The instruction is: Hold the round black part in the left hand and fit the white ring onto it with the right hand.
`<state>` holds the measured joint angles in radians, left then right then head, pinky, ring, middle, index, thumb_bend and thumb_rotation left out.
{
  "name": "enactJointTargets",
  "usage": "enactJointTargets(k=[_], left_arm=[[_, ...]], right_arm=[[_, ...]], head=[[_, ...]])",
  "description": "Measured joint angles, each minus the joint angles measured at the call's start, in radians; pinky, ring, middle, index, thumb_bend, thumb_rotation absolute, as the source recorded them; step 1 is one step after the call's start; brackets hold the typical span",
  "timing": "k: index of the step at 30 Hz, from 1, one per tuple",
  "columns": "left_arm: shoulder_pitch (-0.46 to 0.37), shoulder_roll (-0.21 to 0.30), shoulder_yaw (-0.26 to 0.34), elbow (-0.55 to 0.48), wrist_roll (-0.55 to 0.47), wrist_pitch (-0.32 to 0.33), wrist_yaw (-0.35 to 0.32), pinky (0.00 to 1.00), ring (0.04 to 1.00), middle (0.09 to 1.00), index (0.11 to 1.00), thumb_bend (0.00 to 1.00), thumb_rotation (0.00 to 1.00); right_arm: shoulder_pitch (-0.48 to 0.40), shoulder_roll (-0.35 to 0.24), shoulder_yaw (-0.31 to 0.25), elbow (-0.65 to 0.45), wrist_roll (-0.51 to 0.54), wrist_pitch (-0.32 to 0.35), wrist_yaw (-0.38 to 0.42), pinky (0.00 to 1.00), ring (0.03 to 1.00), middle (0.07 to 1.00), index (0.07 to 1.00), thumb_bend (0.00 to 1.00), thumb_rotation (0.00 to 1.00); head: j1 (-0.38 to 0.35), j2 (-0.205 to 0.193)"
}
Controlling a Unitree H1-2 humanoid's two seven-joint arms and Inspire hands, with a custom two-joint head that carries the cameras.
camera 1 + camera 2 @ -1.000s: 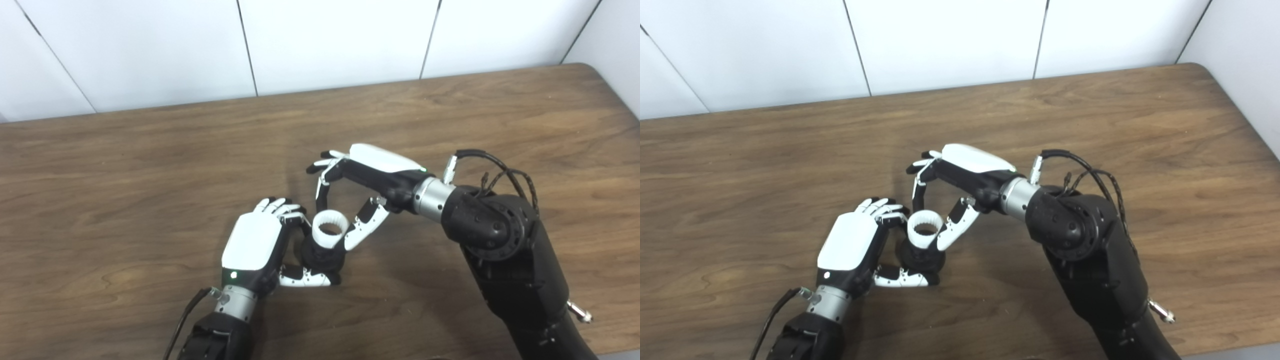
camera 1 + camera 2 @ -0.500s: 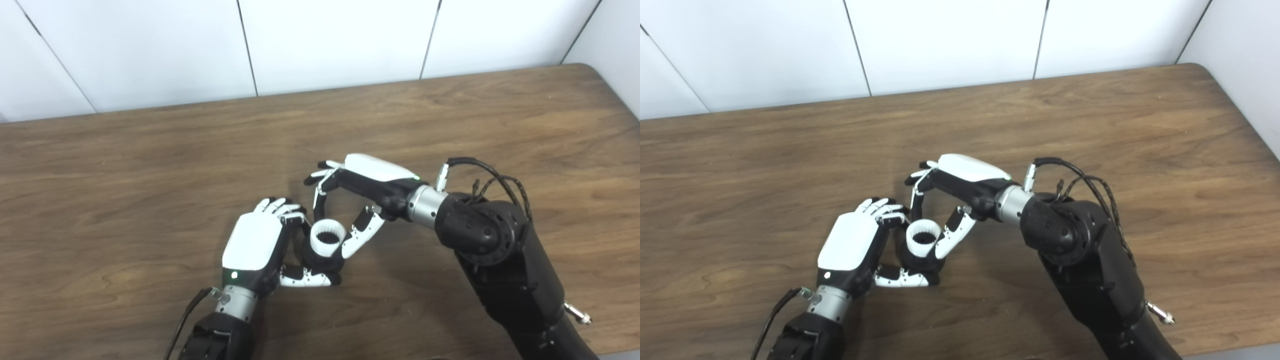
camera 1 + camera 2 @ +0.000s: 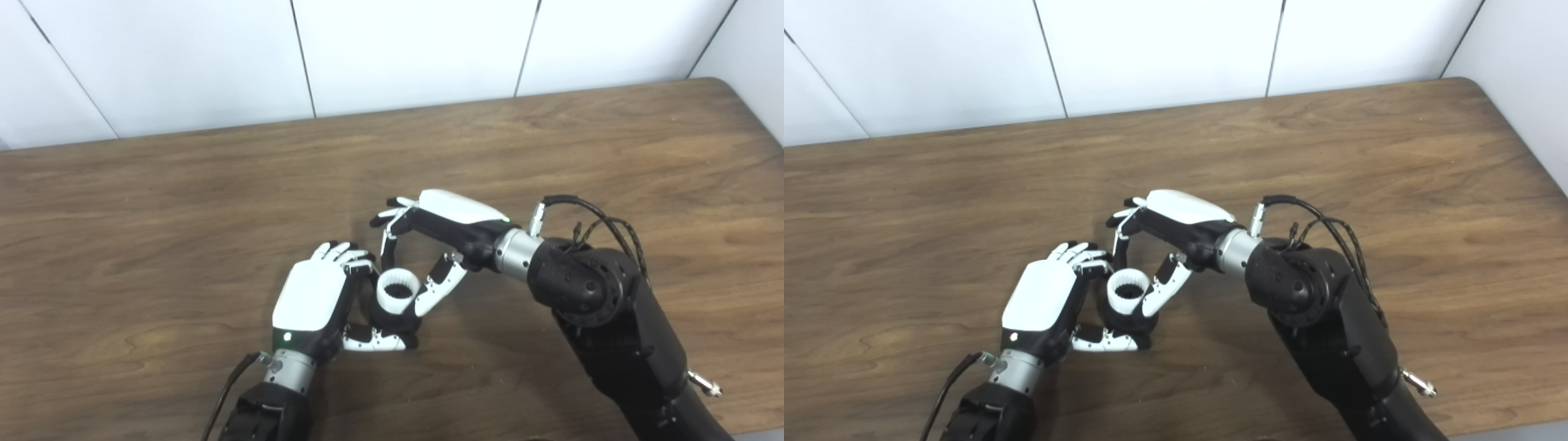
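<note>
The round black part (image 3: 392,320) stands on the wooden table (image 3: 184,202), held by my left hand (image 3: 318,300), whose fingers and thumb wrap around it. The white ring (image 3: 398,291), toothed inside, sits on top of the black part. My right hand (image 3: 429,239) pinches the ring between its thumb (image 3: 438,286) and fingers from above right. In the right eye view the ring (image 3: 1128,292) shows the same way over the black part (image 3: 1124,321).
White wall panels (image 3: 398,49) run along the table's far edge. The table's rounded right corner (image 3: 735,92) meets a side wall. A cable loops off my right wrist (image 3: 588,214).
My right hand has moved down and slightly left, lowering the white ring onto the black part. My left hand has stayed still.
</note>
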<state>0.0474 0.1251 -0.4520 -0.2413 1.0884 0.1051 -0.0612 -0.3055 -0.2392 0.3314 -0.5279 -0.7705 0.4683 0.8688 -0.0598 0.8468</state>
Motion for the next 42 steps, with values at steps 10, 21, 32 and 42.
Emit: enactJointTargets(k=[10, 21, 32, 42], left_arm=[[0.000, -0.001, 0.000, 0.000, 0.001, 0.000, 0.000, 0.91, 0.868, 0.773, 0.486, 0.52, 0.05], [0.000, -0.002, 0.000, -0.001, 0.003, 0.000, -0.001, 0.91, 0.869, 0.774, 0.486, 0.52, 0.05], [0.000, -0.003, -0.001, -0.001, 0.005, 0.000, 0.000, 0.91, 0.867, 0.772, 0.485, 0.52, 0.05], [0.000, -0.007, -0.001, -0.001, 0.006, 0.001, -0.004, 0.92, 0.869, 0.774, 0.486, 0.52, 0.05]], right_arm=[[0.001, -0.003, 0.011, 0.013, 0.006, 0.000, -0.013, 1.00, 1.000, 0.888, 0.483, 0.52, 0.13], [0.005, -0.016, 0.026, 0.017, 0.011, -0.001, -0.039, 1.00, 1.000, 0.888, 0.484, 0.52, 0.13], [0.007, -0.015, 0.031, 0.017, -0.004, 0.000, -0.038, 1.00, 1.000, 0.891, 0.484, 0.52, 0.13], [0.014, -0.023, 0.036, 0.017, -0.003, 0.000, -0.038, 1.00, 1.000, 0.890, 0.484, 0.52, 0.13]], head=[[0.000, 0.000], [0.000, 0.002], [0.002, 0.005], [-0.002, 0.003]])
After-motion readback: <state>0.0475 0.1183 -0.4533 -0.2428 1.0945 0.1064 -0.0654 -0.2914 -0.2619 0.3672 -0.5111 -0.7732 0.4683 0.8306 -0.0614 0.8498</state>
